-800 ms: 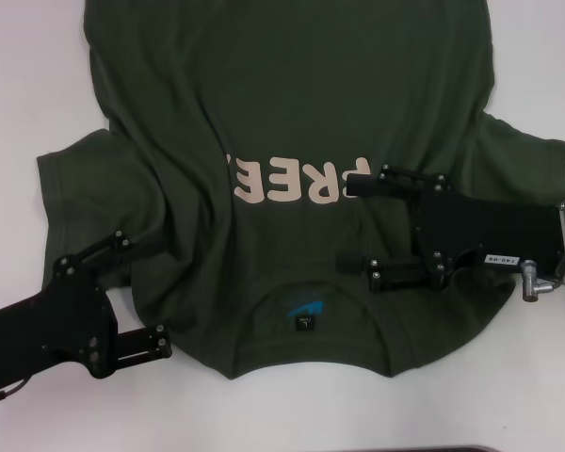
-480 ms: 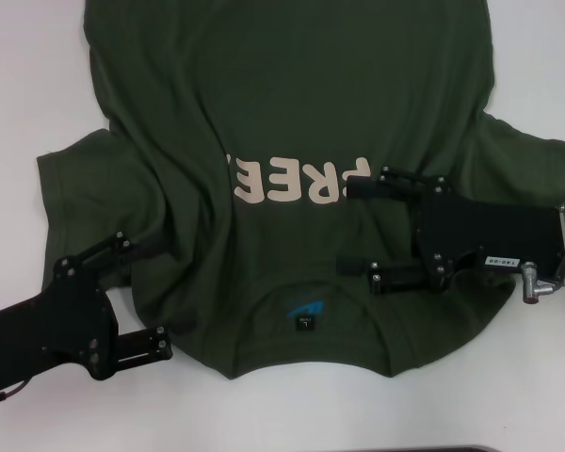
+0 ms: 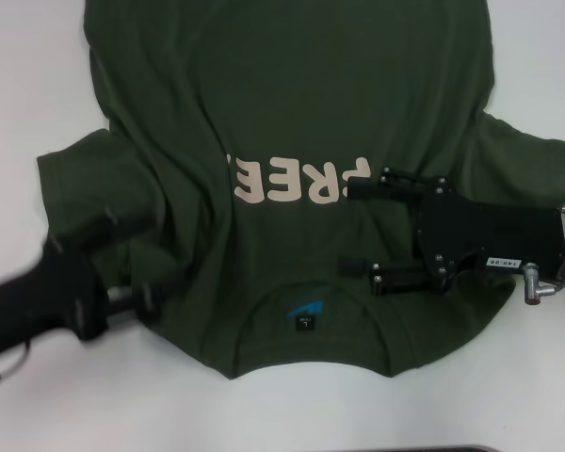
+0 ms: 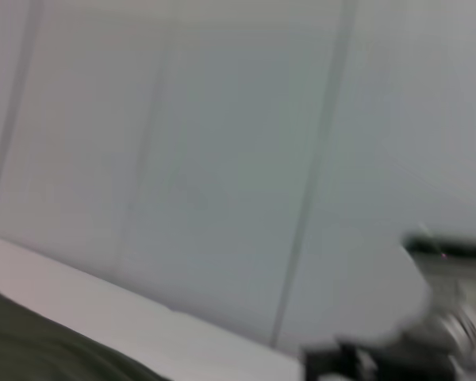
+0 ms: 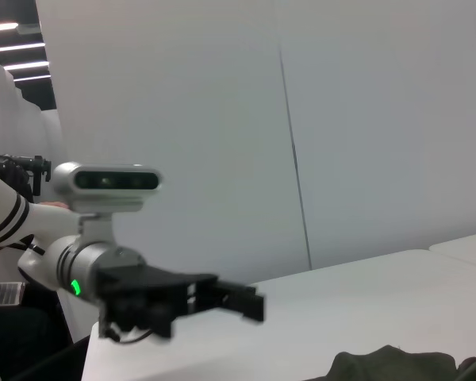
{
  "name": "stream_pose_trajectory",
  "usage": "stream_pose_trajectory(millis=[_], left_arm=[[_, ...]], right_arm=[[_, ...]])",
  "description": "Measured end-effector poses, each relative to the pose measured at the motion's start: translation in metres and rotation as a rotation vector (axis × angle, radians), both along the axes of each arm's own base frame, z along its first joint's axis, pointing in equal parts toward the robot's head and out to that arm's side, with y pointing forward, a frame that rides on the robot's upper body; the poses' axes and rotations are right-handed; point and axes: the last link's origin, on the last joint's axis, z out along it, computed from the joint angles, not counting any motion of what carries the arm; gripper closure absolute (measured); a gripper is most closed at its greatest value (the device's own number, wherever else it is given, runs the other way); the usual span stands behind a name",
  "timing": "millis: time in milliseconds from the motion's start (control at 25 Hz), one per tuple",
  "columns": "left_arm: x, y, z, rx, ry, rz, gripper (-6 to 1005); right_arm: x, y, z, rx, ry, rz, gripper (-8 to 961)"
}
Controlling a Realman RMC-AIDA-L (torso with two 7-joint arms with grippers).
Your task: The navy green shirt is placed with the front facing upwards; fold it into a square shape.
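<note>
The navy green shirt [image 3: 292,104] lies spread on the white table with its collar toward me and the pale letters [image 3: 297,179] upside down. A black neck label [image 3: 304,323] shows inside the collar. My right gripper [image 3: 348,228] hovers open over the chest beside the letters, its fingers pointing to the shirt's middle. My left gripper [image 3: 127,264] is motion-blurred over the left sleeve, its two fingers apart with nothing between them. The right wrist view shows the left gripper [image 5: 222,298] above the table and a bit of shirt [image 5: 397,365]. A shirt corner [image 4: 32,349] shows in the left wrist view.
Bare white table [image 3: 38,75] lies on both sides of the shirt and in front of the collar. A dark edge [image 3: 452,448] marks the table's near side. A person's striped sleeve [image 5: 4,214] shows far off beyond the left arm.
My left gripper has swung away from the table's near edge and farther onto the left sleeve, still in motion. The right gripper and the shirt have hardly moved.
</note>
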Motion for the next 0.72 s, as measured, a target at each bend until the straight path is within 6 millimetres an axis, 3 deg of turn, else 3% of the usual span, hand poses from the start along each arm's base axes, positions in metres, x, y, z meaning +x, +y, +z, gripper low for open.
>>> stream_pose_trajectory(millis=[120,320,440,720], left_arm=[[0.004,0.023,0.017,-0.084,-0.092,0.149,126],[0.004,0.068,0.045,-0.446,-0.195,0.584,126],[0.001,0.086,0.055,-0.601,-0.233,0.817,126],[-0.001,0.110,0.076,-0.638,-0.209,0.996,127]], right_arm=[[-0.001,-0.001,0.001,-0.008,0.009,-0.001,8],[-0.004,-0.003,0.004,-0.016,0.035,0.013,8],[-0.006,-0.002,0.007,-0.019,0.061,0.000,8],[-0.008,0.014,0.021,-0.145,0.128,-0.237,8]])
